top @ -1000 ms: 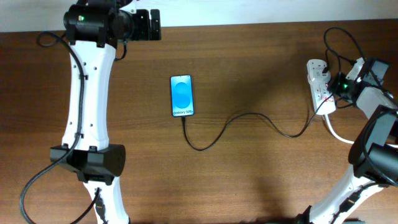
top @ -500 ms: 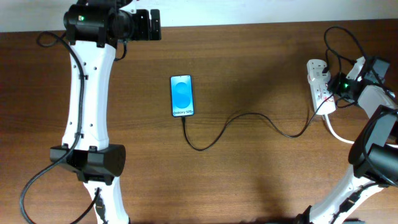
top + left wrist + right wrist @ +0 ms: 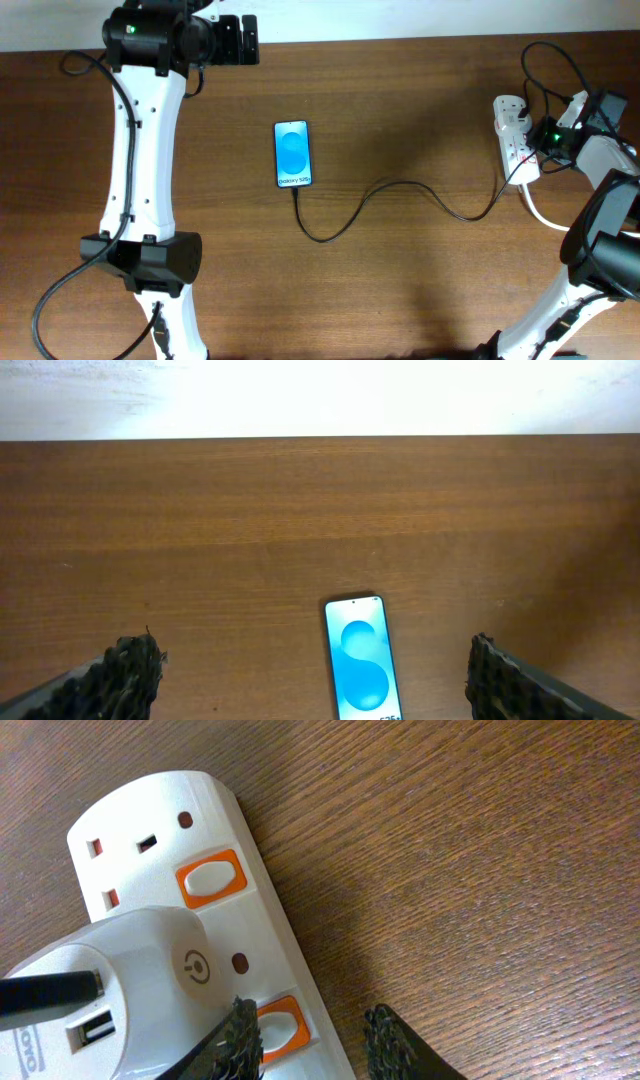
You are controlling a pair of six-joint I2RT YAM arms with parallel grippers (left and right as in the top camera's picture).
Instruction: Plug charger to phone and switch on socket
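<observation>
The phone (image 3: 292, 153) lies screen up in the middle of the table, blue screen lit; it also shows in the left wrist view (image 3: 360, 665). The thin black charger (image 3: 400, 184) curves from the phone's bottom edge to the white socket (image 3: 512, 125) at the far right. My left gripper (image 3: 245, 40) is open and empty, high behind the phone (image 3: 312, 680). My right gripper (image 3: 315, 1045) is slightly open over the socket (image 3: 150, 820). One fingertip (image 3: 240, 1042) is beside an orange-framed switch (image 3: 283, 1025); the other is off the strip's edge.
A white adapter (image 3: 110, 980) with a black cable sits plugged in the strip, next to a second orange-framed switch (image 3: 212, 877). A thick white cord (image 3: 540, 215) and black loops (image 3: 550, 65) lie by the strip. The table's back edge (image 3: 320, 438) is behind the phone.
My right gripper has shifted very slightly at the socket. The phone, charger and left arm have not moved.
</observation>
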